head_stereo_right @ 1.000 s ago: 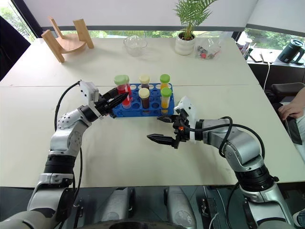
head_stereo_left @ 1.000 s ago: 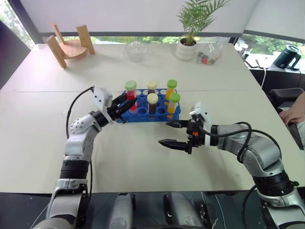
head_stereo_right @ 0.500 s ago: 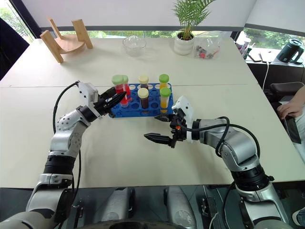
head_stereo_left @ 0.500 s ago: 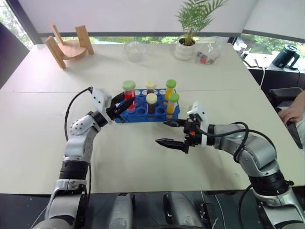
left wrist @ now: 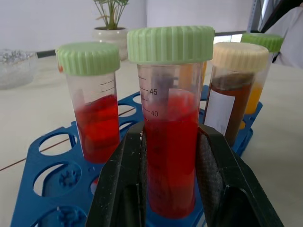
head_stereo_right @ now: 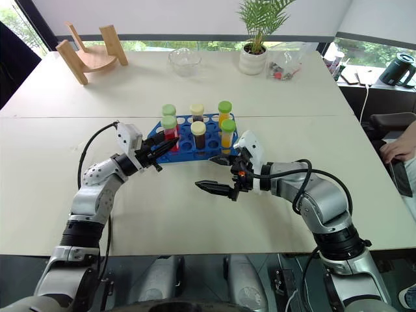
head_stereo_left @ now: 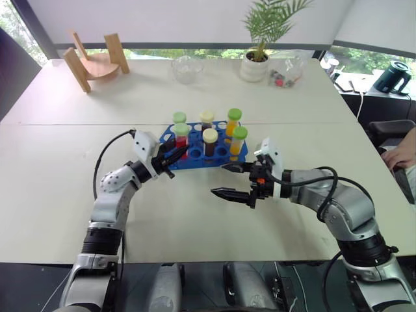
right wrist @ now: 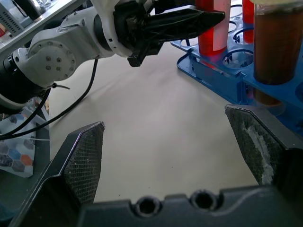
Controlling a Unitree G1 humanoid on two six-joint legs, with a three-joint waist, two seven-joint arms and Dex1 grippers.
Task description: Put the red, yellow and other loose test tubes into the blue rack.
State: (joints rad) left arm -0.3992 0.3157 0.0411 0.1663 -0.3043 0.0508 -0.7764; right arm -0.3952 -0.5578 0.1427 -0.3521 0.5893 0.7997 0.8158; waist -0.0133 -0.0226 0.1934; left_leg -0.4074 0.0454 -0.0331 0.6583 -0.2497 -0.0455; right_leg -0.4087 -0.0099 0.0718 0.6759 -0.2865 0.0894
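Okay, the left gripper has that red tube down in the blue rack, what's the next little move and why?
Probably open the left gripper and back away: the red tube it clamps stands upright with its bottom in a hole of the blue rack, so it looks seated.

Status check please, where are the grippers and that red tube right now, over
Left gripper shut on red tube, tube seated in blue rack. Right gripper open, empty, beside the rack's near right corner. Nothing in the way.
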